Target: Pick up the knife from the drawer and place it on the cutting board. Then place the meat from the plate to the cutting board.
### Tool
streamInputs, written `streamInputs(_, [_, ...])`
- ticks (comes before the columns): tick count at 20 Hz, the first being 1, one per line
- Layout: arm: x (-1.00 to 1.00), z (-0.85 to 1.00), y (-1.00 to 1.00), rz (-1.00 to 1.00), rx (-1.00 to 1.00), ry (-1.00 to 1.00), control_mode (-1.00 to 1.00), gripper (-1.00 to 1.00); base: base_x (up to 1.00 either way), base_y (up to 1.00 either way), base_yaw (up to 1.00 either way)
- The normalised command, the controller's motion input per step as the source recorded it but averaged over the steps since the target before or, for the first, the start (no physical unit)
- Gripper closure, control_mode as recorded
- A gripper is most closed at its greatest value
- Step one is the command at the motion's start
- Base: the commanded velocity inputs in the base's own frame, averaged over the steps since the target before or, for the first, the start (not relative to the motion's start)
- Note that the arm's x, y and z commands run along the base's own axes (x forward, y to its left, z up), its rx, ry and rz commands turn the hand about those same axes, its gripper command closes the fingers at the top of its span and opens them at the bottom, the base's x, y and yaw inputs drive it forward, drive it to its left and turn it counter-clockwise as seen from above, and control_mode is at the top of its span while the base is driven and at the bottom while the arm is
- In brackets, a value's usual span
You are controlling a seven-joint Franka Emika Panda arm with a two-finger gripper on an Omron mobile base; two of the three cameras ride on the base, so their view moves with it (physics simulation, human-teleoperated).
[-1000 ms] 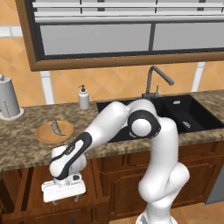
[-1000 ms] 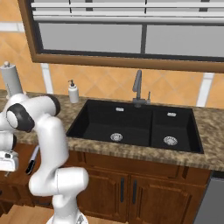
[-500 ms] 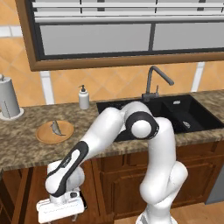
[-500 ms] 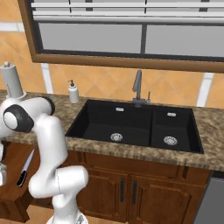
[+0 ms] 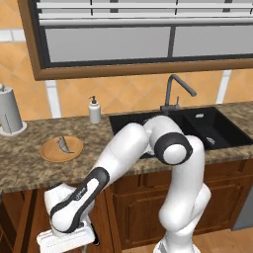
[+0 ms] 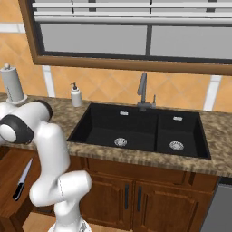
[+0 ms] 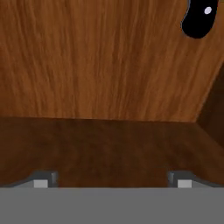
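The knife (image 6: pixel 21 180) lies in the open drawer (image 6: pixel 8 165), its silver blade pointing away and its black handle nearest. In the hand view its black handle (image 7: pixel 199 17) shows at the top right, over the drawer's wood-grain bottom (image 7: pixel 100 65). My gripper (image 7: pixel 111 180) is open and empty, low inside the drawer and off to one side of the handle. My hand (image 5: pixel 66 238) hangs below counter height. The meat (image 5: pixel 63 144), small, grey and curved, lies on the round orange-tan plate (image 5: pixel 52 153) on the counter. The cutting board is out of view.
A paper towel roll (image 5: pixel 10 114) stands at the counter's far left, and a soap dispenser (image 5: pixel 95 110) stands by the wall. The black double sink (image 6: pixel 136 129) with its faucet (image 6: pixel 142 90) lies to the right. Shut cabinet doors (image 6: pixel 131 197) sit under the sink.
My arm has moved the hand outward, away from the counter, as the drawer slid further open. The jaws have stayed wide apart, and the knife has moved outward with the drawer.
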Motion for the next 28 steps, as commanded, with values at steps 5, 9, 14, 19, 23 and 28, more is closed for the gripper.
streamInputs(5, [0.65, 0.25, -0.05, -0.02, -0.06, -0.4, -1.0, -1.0, 0.0, 0.0, 0.0])
streamInputs(9, [0.79, 0.0, 0.0, -0.01, 0.0, -0.39, -1.0, -1.0, 0.0, 0.0, 0.0])
streamInputs(14, [0.5, 0.0, 0.0, 0.0, 0.0, -0.11, -1.0, -1.0, 0.0, 0.0, 0.0])
streamInputs(19, [0.47, -0.14, -0.04, 0.0, 0.0, 0.0, -1.0, -1.0, 0.0, 0.0, 0.0])
streamInputs(23, [0.49, -0.34, 0.0, 0.0, 0.0, 0.0, -1.0, -1.0, 0.0, 0.0, 0.0])
streamInputs(28, [-0.01, -0.53, 0.0, 0.03, 0.0, 0.05, -1.0, -1.0, 0.0, 0.0, 0.0])
